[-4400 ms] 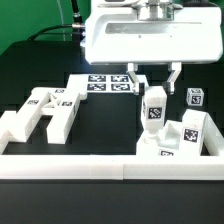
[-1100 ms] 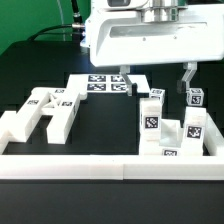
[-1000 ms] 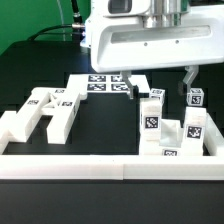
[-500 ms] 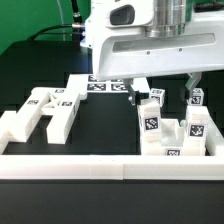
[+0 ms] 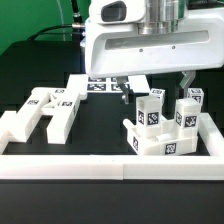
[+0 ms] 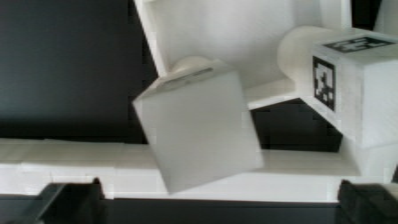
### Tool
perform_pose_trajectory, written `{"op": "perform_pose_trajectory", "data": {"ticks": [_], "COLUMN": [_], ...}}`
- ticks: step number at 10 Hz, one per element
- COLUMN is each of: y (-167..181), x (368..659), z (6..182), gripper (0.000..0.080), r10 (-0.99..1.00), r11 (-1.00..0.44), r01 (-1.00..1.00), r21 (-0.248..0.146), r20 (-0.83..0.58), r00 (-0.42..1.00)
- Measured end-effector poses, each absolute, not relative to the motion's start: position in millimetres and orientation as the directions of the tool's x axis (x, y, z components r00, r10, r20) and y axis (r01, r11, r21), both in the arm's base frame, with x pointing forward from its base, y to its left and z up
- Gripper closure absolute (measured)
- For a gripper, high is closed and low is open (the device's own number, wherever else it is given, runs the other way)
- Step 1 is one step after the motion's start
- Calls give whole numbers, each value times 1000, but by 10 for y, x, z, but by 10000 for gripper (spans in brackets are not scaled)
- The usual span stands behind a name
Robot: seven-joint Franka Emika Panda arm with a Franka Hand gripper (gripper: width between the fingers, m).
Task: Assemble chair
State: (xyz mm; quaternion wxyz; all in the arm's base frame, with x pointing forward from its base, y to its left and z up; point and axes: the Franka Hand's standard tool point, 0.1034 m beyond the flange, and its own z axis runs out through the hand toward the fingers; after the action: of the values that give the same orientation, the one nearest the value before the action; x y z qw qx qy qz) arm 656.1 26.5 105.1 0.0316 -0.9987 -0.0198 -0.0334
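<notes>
The chair parts are chunky white pieces with black-and-white tags. A boxy seat (image 5: pixel 165 146) lies at the exterior view's right with tagged upright pieces (image 5: pixel 152 110) standing on or by it. An H-shaped frame (image 5: pixel 45 110) lies at the left. My gripper (image 5: pixel 160 86) hangs just above the right cluster, open, with the fingers behind the uprights, spanning only the left one, and nothing held. In the wrist view a plain white slab (image 6: pixel 196 130) and a tagged piece (image 6: pixel 338 70) lie ahead of the gripper (image 6: pixel 222 205), with dark fingertips (image 6: pixel 71 202) at the frame's corners.
A long white border wall (image 5: pixel 70 167) runs along the front of the black table. The marker board (image 5: pixel 100 84) lies flat behind the parts, partly hidden by the gripper body. Dark table surface shows between the H-shaped frame and the right cluster.
The gripper has come down slightly over the right cluster. That cluster now reaches further left than half a second ago. The jaws have opened wider.
</notes>
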Motion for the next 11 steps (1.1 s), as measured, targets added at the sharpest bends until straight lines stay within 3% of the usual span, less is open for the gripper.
{"op": "perform_pose_trajectory", "data": {"ticks": [11], "y": [176], "x": [6395], "z": [814], "gripper": [150], "r10": [50], "r11": [-998], "r01": [54], "r21": [-38], "r20": [101], "r00": [994]}}
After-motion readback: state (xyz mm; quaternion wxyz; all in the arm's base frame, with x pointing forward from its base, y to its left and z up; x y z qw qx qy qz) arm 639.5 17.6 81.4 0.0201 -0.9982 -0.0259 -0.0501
